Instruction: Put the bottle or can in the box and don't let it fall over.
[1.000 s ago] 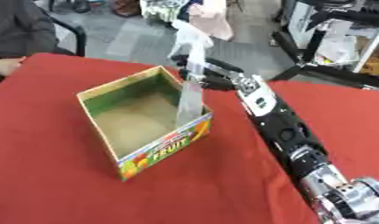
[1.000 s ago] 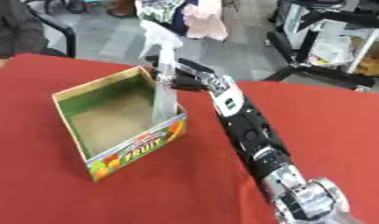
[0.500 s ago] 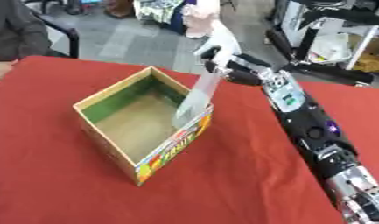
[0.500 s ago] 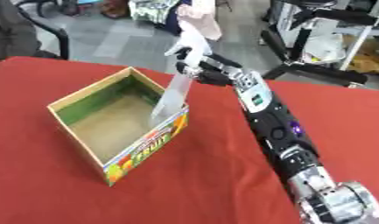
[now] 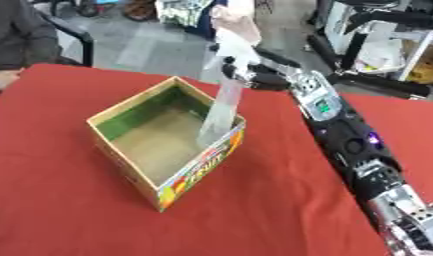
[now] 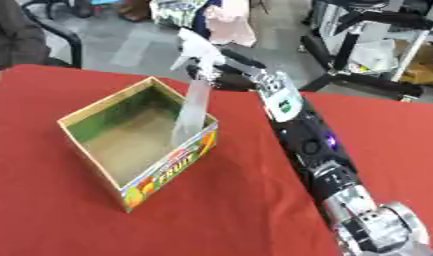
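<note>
The fingers [image 6: 205, 75] of the right hand [image 6: 221, 76] are curled round the neck of a clear spray bottle [image 6: 191, 107], just under its white trigger head. The bottle leans — its top tilts toward the far right, while its base sits low inside the open cardboard box [image 6: 163, 162], against the inner face of the right-hand wall near that wall's top edge. Whether the base touches the box floor cannot be told.

The box stands on the red surface [image 6: 237, 200] with one corner turned toward the camera; its inner walls are green, its floor brown, and its near outer side carries a fruit print. Most of the box floor to the bottle's left is open.

The black-and-silver right arm [image 6: 303, 135] runs from the lower right up to the hand, passing just beside the box's right corner — bare red cloth lies on the near, left and right sides of the box.
</note>
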You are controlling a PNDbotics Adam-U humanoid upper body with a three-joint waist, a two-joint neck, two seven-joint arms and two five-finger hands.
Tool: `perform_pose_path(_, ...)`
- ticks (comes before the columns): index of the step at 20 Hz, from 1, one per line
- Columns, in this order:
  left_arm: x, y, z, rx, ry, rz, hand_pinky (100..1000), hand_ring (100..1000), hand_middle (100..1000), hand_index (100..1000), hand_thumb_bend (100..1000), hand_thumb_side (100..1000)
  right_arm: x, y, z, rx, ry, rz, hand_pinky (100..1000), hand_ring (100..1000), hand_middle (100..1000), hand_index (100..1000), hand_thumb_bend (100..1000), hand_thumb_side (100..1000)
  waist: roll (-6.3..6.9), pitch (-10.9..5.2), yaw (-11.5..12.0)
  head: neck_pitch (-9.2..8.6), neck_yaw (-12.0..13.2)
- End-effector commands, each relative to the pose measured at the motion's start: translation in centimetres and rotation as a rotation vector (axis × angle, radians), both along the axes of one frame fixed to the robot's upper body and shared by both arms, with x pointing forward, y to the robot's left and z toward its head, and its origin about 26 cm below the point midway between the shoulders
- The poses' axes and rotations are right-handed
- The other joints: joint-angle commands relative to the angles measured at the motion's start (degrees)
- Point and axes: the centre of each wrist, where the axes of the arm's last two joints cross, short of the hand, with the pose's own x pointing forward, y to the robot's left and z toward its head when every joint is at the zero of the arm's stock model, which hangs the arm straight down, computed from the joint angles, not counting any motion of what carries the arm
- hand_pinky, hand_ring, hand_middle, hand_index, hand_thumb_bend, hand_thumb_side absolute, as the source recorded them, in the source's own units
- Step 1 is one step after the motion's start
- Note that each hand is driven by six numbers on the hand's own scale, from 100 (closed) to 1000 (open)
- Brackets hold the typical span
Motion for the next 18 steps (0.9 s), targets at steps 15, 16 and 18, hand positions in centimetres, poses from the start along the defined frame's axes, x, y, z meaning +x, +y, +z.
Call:
perform_pose_path(15, -0.2, 1.2, 0.8, 0.022, -0.014, 0.026, 687, 100, 1000, 981, 147, 975, -1.0, -4.1, -0.1, 0.027, -0.023, -0.066, 1000, 1000, 1000, 1000, 100, 765, 0.13, -2.61, -3.2, -0.52, 1.7)
perform_pose_path(16, -0.3, 1.3, 0.8, 0.022, -0.014, 0.033, 687, 100, 1000, 981, 147, 972, -1.3, -4.6, 0.0, 0.043, -0.026, -0.069, 1000, 1000, 1000, 1000, 100, 751, 0.21, -2.74, -3.7, -0.3, 2.0)
perform_pose_path(18, -0.7, 1.8, 0.7, 0.018, -0.017, 0.049, 688, 100, 1000, 981, 145, 957, -2.0, -5.8, 0.1, 0.08, -0.037, -0.071, 993, 1000, 1000, 1000, 100, 704, 0.37, -3.07, -5.1, 0.25, 3.0)
